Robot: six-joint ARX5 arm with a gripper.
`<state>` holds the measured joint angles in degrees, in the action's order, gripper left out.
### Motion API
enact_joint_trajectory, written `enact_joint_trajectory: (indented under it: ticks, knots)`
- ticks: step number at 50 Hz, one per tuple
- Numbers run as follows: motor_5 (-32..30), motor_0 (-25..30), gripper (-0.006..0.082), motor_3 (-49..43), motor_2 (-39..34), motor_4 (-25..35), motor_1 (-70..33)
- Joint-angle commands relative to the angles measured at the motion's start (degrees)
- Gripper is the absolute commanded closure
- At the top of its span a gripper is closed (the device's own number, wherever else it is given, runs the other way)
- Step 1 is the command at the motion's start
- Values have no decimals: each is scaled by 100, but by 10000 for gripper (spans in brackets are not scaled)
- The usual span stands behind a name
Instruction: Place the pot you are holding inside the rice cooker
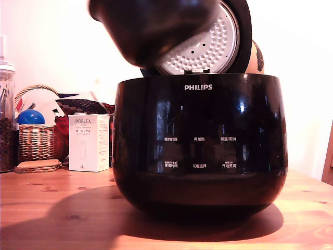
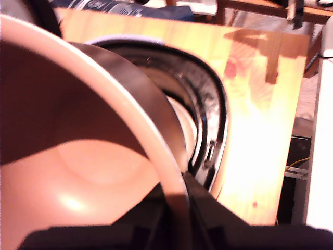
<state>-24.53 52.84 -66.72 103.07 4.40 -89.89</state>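
Observation:
The pot (image 1: pixel 151 26), matte black with a rounded bottom, hangs tilted above the exterior view's left side of the rice cooker (image 1: pixel 200 146). It is clear of the cooker's rim. The cooker is glossy black with white PHILIPS lettering. Its lid (image 1: pixel 208 47) stands open behind, with the dimpled silver plate facing forward. In the wrist view the pot's inside (image 2: pixel 78 156) fills the left of the picture. My gripper (image 2: pixel 177 195) is shut on the pot's thin rim, one dark finger (image 2: pixel 208 213) outside the wall. Beyond the rim lies the cooker's open cavity (image 2: pixel 208 104). The exterior view does not show the gripper.
The cooker stands on a wooden table (image 1: pixel 52 208). At the exterior view's left are a white PORLEX box (image 1: pixel 89 143), a wicker basket (image 1: pixel 36 140) holding a blue ball (image 1: pixel 30 117), cork coasters (image 1: pixel 36 165) and a glass jar (image 1: pixel 6 114).

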Motion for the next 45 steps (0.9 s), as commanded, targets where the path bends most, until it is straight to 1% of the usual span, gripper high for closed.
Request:
enact_joint_trajectory:
  ticks: [1,8,13,19,24,26,27,29,31,33,34,43,44,45]
  knots:
    - [-57,61,788,284,175,-11,-175]
    - [-173,142,788,387,175,28,-387]
    - [-426,205,788,415,175,35,-525]
    - [-487,254,788,411,175,35,-660]
    - [-767,258,788,385,175,22,-785]
    - [-767,258,788,369,175,7,-824]
    - [-911,258,788,358,175,-13,-839]
    - [-933,260,788,358,175,-24,-896]
    - [-1161,262,788,348,175,-107,-916]
    - [-1161,264,788,337,175,-164,-942]
    - [-1329,264,788,337,175,-188,-975]
    - [-1705,260,788,232,175,-328,-1086]
    - [-1945,254,788,203,175,-361,-1095]
    - [-2024,245,788,177,175,-374,-1106]
